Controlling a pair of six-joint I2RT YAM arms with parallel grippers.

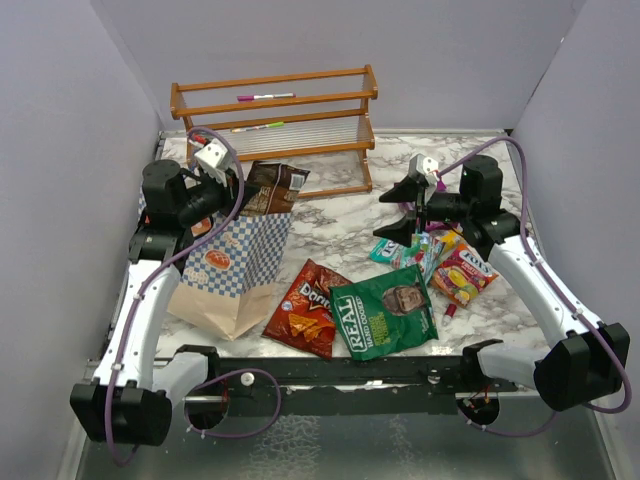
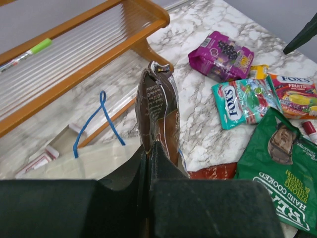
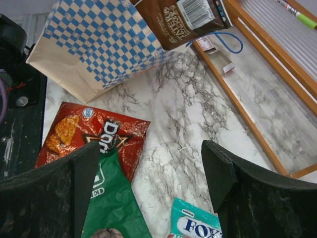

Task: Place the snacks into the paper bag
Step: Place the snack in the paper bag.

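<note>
Left of the right gripper, the red packet reads "Doritos" and the green packet "REAL HAND COOKED". Just under it, the teal pack and the red-yellow pack both read "FOX'S". The brown bag, pinched in the left gripper, carries a barcode.

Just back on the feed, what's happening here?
The left hand is shut on the brown snack bag, holding it at the mouth of the paper bag. The right hand hovers open by the candy packs. The Doritos and green REAL chips lie on the table, not yet bagged.
</note>
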